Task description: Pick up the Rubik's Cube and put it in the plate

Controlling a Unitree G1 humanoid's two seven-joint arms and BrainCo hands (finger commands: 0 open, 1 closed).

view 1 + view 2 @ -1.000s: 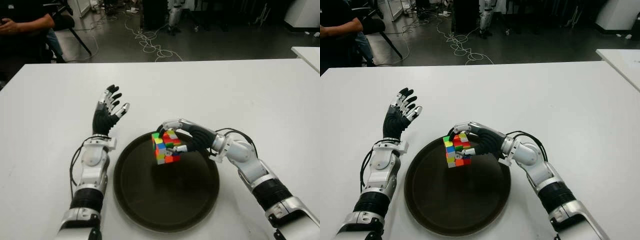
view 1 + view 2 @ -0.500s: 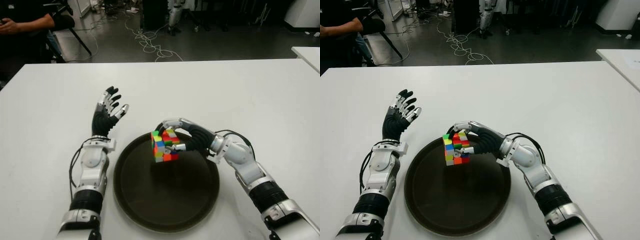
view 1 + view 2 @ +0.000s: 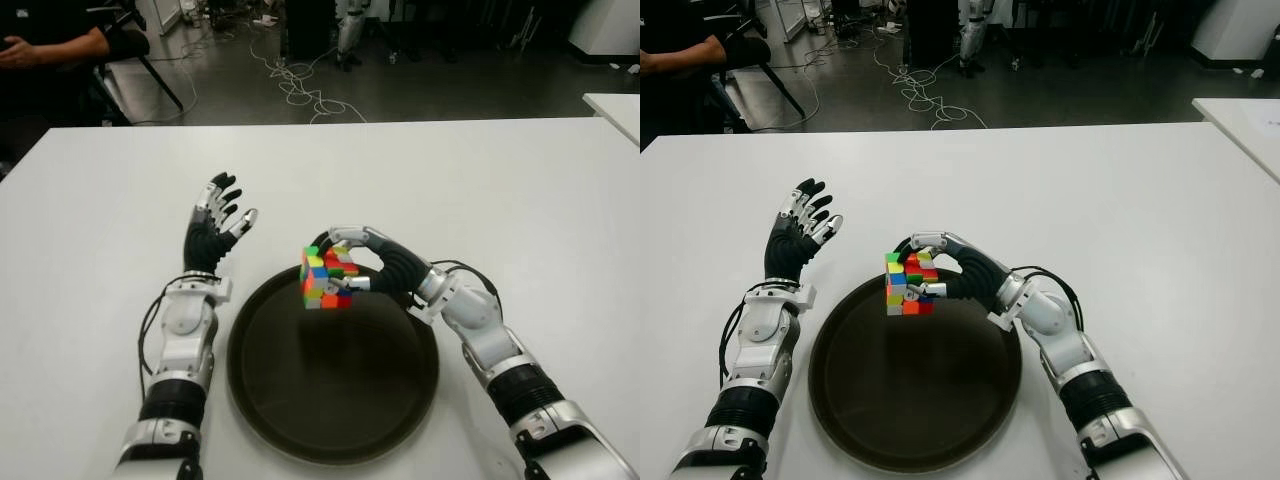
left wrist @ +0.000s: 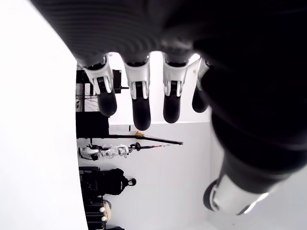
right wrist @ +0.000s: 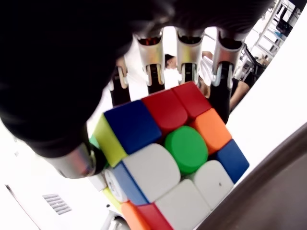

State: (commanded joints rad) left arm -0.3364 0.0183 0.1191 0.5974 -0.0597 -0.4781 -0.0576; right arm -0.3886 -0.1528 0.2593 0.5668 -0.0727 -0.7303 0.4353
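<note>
My right hand (image 3: 345,268) is shut on the multicoloured Rubik's Cube (image 3: 322,278), holding it above the far rim of the round dark plate (image 3: 330,420). The right wrist view shows the cube (image 5: 168,158) close up, fingers (image 5: 187,57) wrapped over its far side and the thumb on the near side. The plate lies on the white table (image 3: 480,190) in front of me, with nothing on it. My left hand (image 3: 213,225) is open with spread fingers, raised over the table to the left of the plate.
A person's arm (image 3: 55,45) shows at the far left beyond the table. Cables (image 3: 300,85) lie on the floor behind it. A second white table corner (image 3: 615,105) is at the far right.
My right hand has carried the cube up and toward the plate's far rim. The left hand has hardly moved.
</note>
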